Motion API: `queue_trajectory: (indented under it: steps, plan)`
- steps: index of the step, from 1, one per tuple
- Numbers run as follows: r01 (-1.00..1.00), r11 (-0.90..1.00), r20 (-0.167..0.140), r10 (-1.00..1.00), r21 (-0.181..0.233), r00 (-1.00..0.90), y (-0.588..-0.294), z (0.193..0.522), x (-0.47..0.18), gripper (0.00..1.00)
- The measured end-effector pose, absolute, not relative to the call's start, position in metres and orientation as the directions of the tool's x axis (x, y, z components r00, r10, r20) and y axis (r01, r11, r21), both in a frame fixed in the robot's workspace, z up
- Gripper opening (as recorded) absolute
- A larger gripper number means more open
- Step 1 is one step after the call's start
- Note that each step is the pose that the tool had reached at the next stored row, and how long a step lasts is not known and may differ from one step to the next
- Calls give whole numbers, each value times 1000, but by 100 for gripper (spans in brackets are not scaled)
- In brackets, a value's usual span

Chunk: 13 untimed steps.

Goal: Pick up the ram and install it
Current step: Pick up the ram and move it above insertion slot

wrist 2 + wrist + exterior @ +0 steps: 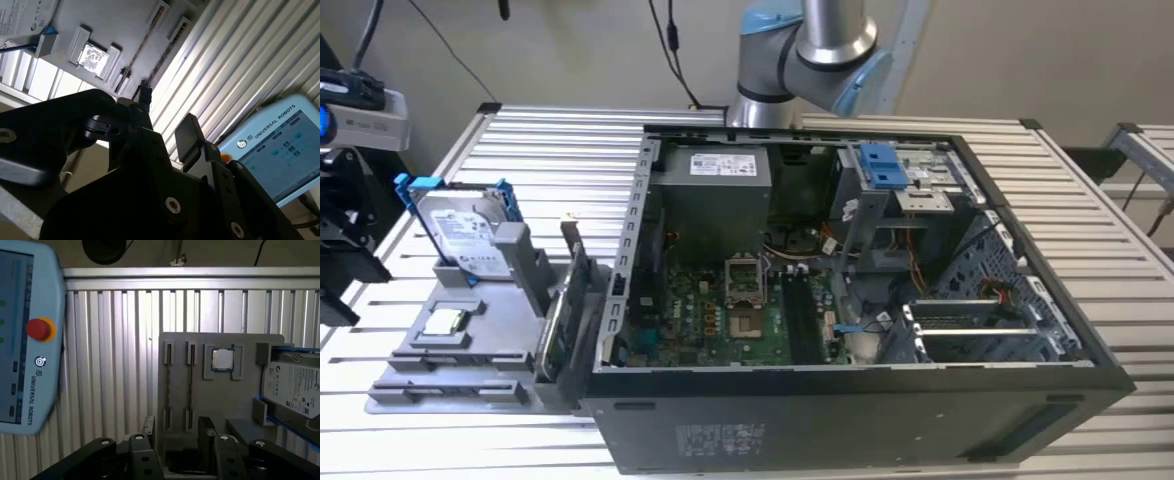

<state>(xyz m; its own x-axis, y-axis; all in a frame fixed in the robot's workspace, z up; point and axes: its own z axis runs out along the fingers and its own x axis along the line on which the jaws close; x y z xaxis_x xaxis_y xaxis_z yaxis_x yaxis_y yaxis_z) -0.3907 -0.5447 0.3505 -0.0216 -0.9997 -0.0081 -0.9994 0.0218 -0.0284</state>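
Note:
Two ram sticks (168,385) stand on edge side by side in slots of a grey holder tray (220,405). In the second wrist view they show as thin dark strips (145,45). My gripper (177,426) hangs well above the tray's edge, on the ram side. It is open, and nothing is held between its black fingers (205,427). In the second wrist view the gripper (165,117) is also open and empty. In the exterior view the open computer case (854,420) lies to the right of the tray (487,330), with the motherboard's long black memory slots (794,310) in its middle.
On the tray sit a processor chip (222,359) and a silver hard drive with blue rails (295,390). A green expansion card (567,300) stands between the tray and the case. A light blue teach pendant (25,340) lies on the slatted table beside the tray.

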Motion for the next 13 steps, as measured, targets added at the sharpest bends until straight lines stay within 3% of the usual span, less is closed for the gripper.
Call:
queue_trajectory:
  steps: [13]
  plan:
    - [-1000, 15, -19, -1000, -10, -15, -546, 336, -390, 48]
